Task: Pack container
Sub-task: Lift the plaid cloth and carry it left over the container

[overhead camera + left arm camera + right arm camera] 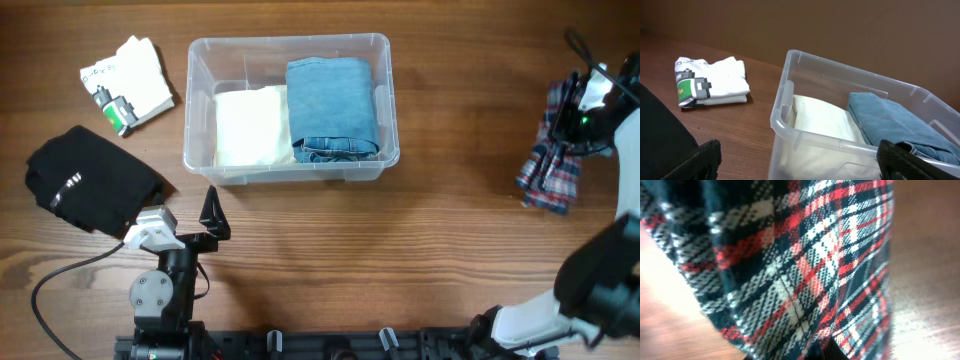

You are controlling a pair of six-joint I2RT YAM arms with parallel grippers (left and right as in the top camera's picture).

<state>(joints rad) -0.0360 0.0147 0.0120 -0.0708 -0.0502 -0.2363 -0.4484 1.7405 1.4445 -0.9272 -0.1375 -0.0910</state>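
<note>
Plaid cloth (805,265) pinched by right gripper (568,115) at worktop's right edge, left gripper (185,226) wide, container (201,100) holding cream cloth (250,125), jeans (333,100)

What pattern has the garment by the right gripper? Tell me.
Plaid garment: red, white and dark; clearest in right wrist view.

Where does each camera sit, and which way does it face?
Overhead: above the table, looking straight down at the container; both arms show.
Left wrist: on the left arm, facing the container; its fingertips show.
Right wrist: on the right arm, close against the plaid garment; own body unclear.
Shared: container, overhead and left wrist.
</note>
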